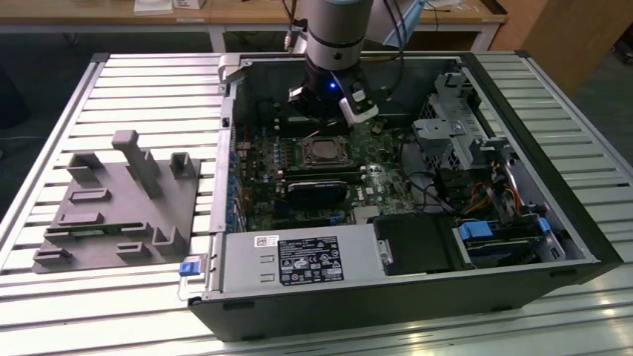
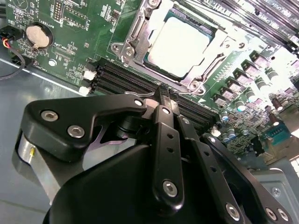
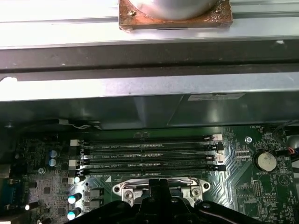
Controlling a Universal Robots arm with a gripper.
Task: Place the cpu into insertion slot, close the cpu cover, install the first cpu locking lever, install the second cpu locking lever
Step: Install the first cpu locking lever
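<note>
A robot arm (image 1: pixel 333 37) reaches down into an open black computer case (image 1: pixel 559 245) lying on its side on a slatted metal desk (image 1: pixel 148 81). A grey moulded fixture (image 1: pixel 118 208) sits on the desk at the exterior view's left, apart from the case.

In the second wrist view the cpu (image 2: pixel 180 44), its dull silver top catching the light, lies seated in the insertion slot (image 1: pixel 325 152) on the green motherboard (image 2: pixel 70 18). The cpu cover (image 2: pixel 138 37) lies flat over it, with the chip showing through the square window.

The black fingers (image 2: pixel 161 105) are drawn together to a narrow tip with nothing visibly gripped between them. They hang at the socket's edge, on the side facing the long black memory slots (image 3: pixel 149 156). A thin metal lever wire (image 3: pixel 163 180) runs along that edge just beside the fingertips, though I cannot tell whether they touch it. A round coin battery (image 3: pixel 265 161) sits on the board beyond one end of the memory slots.
</note>
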